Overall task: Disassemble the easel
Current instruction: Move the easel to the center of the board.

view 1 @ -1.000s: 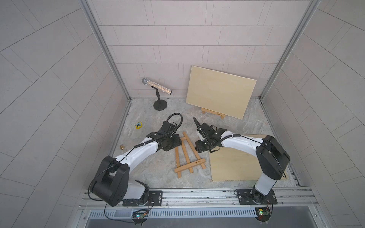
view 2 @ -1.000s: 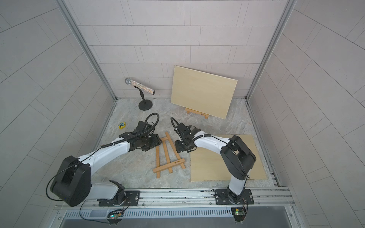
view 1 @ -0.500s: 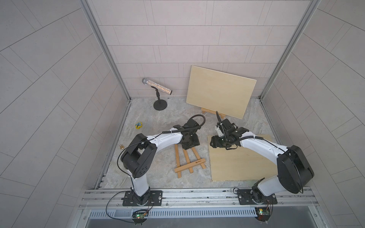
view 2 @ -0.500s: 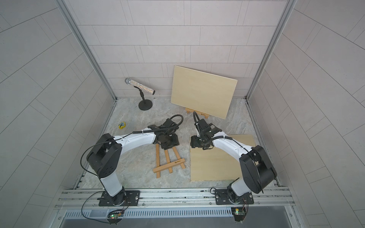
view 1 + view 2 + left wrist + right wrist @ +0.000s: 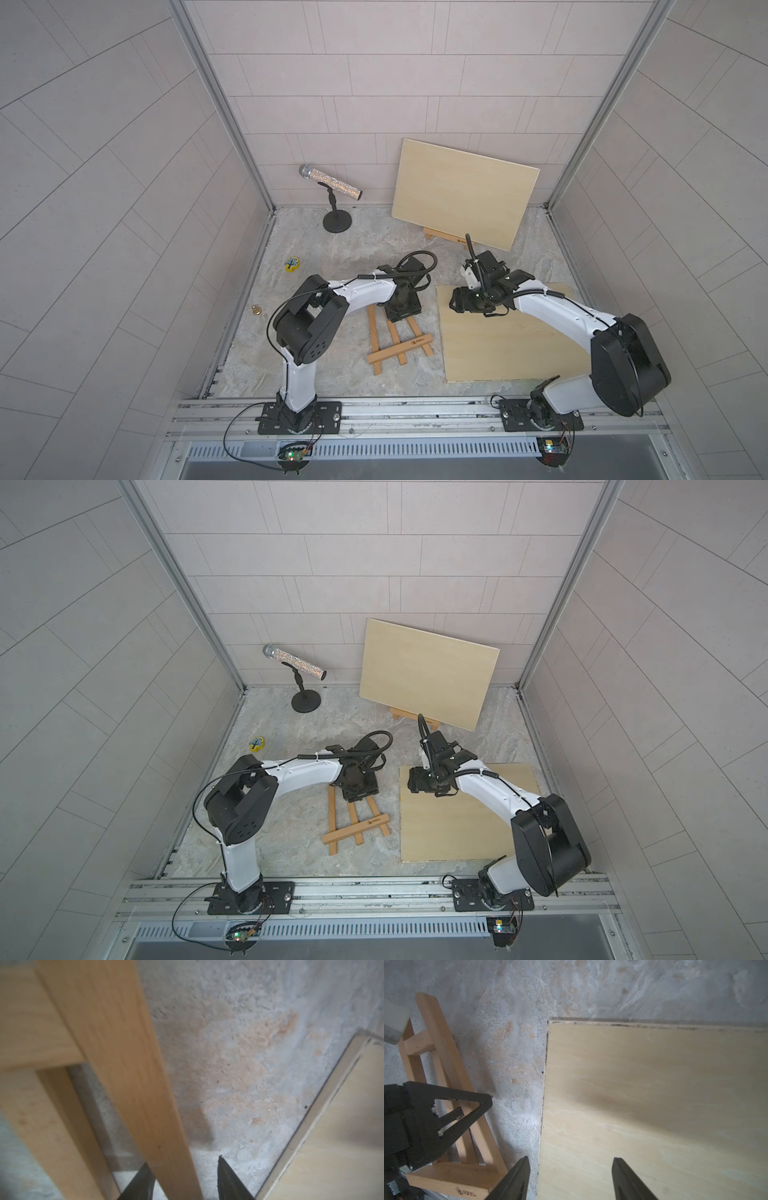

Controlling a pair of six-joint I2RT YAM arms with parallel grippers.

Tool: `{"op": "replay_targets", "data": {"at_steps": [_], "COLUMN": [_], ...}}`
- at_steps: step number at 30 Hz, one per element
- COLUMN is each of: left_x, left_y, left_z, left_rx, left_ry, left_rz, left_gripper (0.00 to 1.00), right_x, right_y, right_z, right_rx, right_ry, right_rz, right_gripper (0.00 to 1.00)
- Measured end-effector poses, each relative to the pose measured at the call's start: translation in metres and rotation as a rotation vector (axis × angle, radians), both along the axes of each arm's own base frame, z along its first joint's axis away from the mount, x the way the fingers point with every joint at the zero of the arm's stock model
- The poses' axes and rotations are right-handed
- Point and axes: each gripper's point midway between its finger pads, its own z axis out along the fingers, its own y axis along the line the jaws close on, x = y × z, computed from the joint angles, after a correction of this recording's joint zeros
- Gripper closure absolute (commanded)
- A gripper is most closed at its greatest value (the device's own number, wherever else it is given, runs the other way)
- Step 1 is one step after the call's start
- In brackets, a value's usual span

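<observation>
The right gripper (image 5: pixel 571 1158) has been drawn off the easel (image 5: pixel 400 345), which lies flat, and is held parted and empty above the floor board (image 5: pixel 654 1095). The left gripper (image 5: pixel 182 1162) has been shifted so 1 leg (image 5: pixel 124 1064) lies between its 2 fingers (image 5: pixel 141 1184), unclamped, ready for gripping.

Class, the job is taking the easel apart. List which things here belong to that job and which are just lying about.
Job: flat easel, flat board beside it, left gripper, right gripper.
Lying about: microphone, yellow trinket, brass knob, standing board on the second easel.
</observation>
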Motion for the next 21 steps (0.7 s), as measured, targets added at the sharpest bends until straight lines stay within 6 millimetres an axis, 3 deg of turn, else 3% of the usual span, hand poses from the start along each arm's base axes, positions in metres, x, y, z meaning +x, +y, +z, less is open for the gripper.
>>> {"op": "replay_targets", "data": {"at_steps": [6,10,14,21], "left_x": [-0.004,-0.005,-0.008,-0.017], "left_y": [0.013,0.037,0.077,0.165], "left_z": [0.001,0.005,0.004,0.001], "left_rx": [0.043,0.079,0.125,0.211], "left_ry": [0.01,0.006,0.031,0.104], "left_rz": [0.012,0.02,0.056,0.118], "left_gripper": [0.78,0.88,0.95,0.99], "right_x": [0.001,0.002,0.002,0.004], "right_y": [-0.001,0.0,0.001,0.004], "right_z": [0.0,0.001,0.002,0.005], "right_rx": [0.003,0.008,0.01,0.031], "right_ry": [-0.001,-0.006,-0.007,-0.019], "right_rz": [-0.001,0.0,-0.001,-0.005], "right_gripper": [0.33,0.33,0.33,0.33]}}
